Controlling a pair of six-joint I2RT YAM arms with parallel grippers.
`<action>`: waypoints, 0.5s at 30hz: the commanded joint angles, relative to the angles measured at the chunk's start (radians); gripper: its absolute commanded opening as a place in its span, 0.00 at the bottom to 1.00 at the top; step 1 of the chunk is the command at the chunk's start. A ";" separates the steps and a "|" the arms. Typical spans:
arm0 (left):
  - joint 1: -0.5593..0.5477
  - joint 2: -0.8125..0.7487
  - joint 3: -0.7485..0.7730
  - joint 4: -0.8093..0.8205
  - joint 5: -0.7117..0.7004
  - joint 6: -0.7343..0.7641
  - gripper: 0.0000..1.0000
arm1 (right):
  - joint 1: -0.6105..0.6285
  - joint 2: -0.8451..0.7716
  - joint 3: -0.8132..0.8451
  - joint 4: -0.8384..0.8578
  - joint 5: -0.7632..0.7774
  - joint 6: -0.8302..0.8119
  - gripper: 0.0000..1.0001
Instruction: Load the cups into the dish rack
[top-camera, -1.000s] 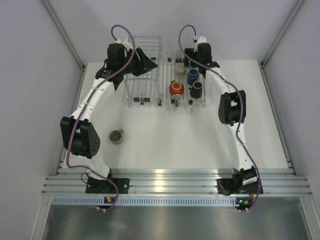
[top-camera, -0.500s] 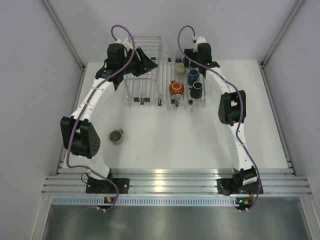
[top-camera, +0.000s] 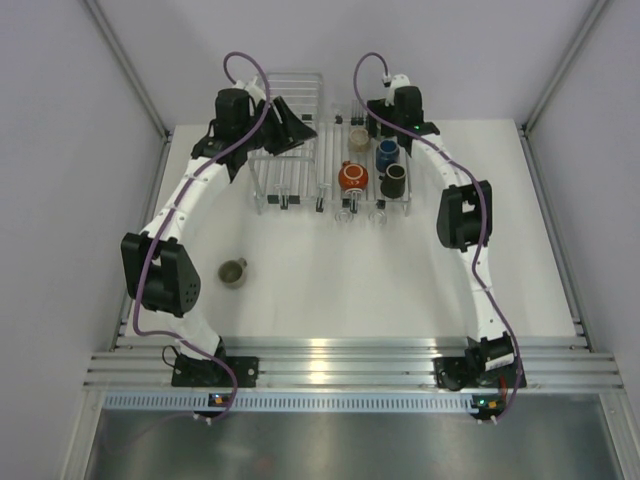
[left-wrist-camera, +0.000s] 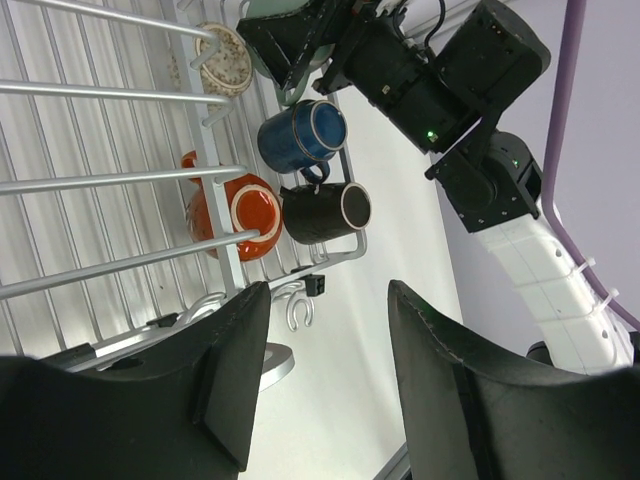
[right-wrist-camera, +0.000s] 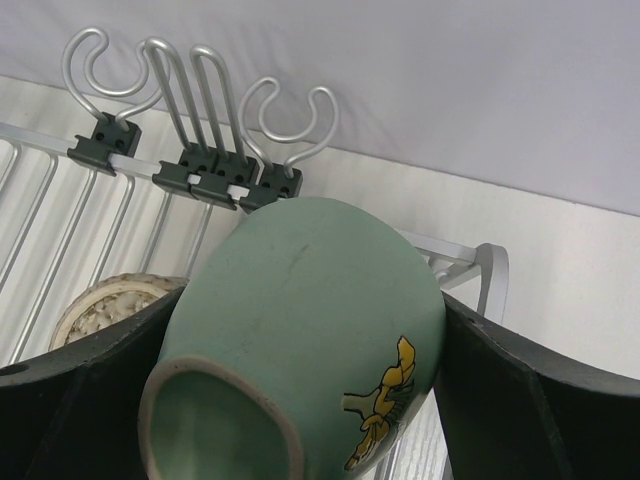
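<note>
My right gripper (right-wrist-camera: 305, 350) is shut on the mint-teal cup (right-wrist-camera: 310, 310), which lies tilted with its base toward the camera, above the back of the dish rack (right-wrist-camera: 482, 268). In the top view this gripper (top-camera: 388, 118) is at the rack's (top-camera: 364, 206) far end. The beige (top-camera: 358, 135), dark blue (top-camera: 386, 152), orange-red (top-camera: 352, 177) and brown (top-camera: 393, 180) cups sit in the rack. The olive-grey cup (top-camera: 233, 271) stands on the table at the left. My left gripper (top-camera: 297, 126) is open and empty over the wire basket; it also shows in its wrist view (left-wrist-camera: 328, 300).
A taller box-shaped wire basket (top-camera: 282, 182) stands just left of the rack. The rack carries hooks on black clips at its back (right-wrist-camera: 200, 80) and front (left-wrist-camera: 297, 312). White walls close in the table at the back and sides.
My right gripper with the mint-teal cup has sunk slightly toward the rack. The left arm and the other cups have not moved.
</note>
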 joint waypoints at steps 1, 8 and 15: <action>0.006 -0.040 -0.015 0.026 0.011 -0.003 0.56 | -0.006 -0.045 -0.021 -0.130 0.019 0.011 0.18; 0.006 -0.048 -0.024 0.026 0.023 -0.001 0.56 | -0.008 -0.057 -0.043 -0.166 -0.019 0.003 0.18; 0.006 -0.063 -0.036 0.027 0.030 0.000 0.56 | -0.006 -0.059 -0.046 -0.198 -0.014 -0.001 0.18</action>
